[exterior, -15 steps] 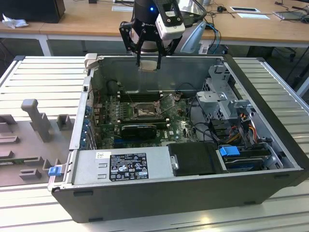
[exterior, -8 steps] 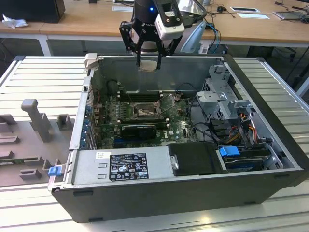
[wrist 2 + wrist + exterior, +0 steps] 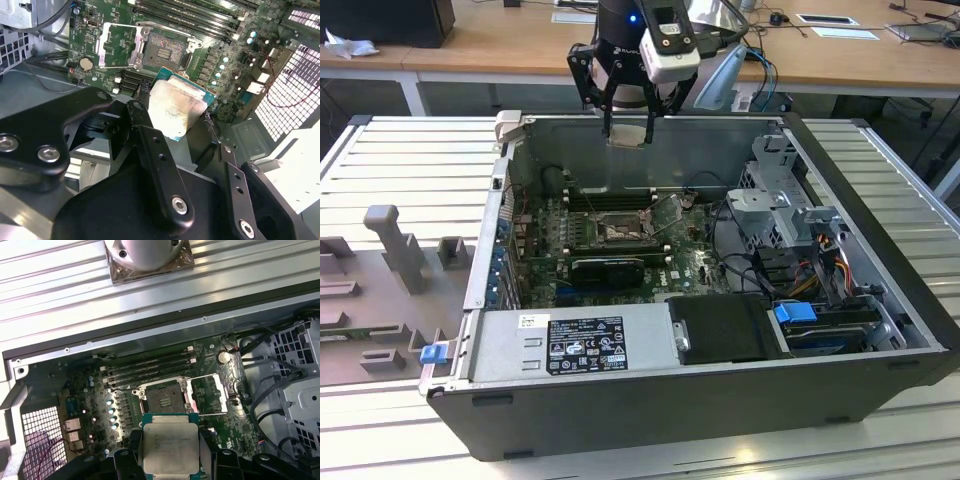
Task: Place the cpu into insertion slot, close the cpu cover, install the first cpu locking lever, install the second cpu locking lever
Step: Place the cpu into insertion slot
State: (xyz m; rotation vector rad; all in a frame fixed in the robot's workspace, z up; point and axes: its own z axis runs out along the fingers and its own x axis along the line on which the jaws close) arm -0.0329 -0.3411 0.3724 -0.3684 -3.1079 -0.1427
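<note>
My gripper [image 3: 626, 128] hangs above the board in the open computer case [image 3: 880, 300], shut on the cpu [image 3: 626, 136]. In both wrist views the cpu [image 3: 176, 107] [image 3: 170, 447] is a pale silver square on a green edge, clamped between the two black fingers [image 3: 144, 127] [image 3: 131, 452]. Below it, the insertion slot [image 3: 619, 229] [image 3: 165, 50] [image 3: 164, 400] lies uncovered, with a dark centre and a silver rim. The cpu cover [image 3: 666, 212] [image 3: 117, 46] [image 3: 212, 395] stands swung open beside the slot. The cpu is well above the board and apart from the slot.
Black memory slots [image 3: 150, 367] run along the far side of the socket. A grey drive cage [image 3: 785, 205] with cables fills the exterior view's right. The power supply [image 3: 575, 345] lies along the case's near wall. Grey fixtures [image 3: 395, 245] sit on the slatted table at left.
</note>
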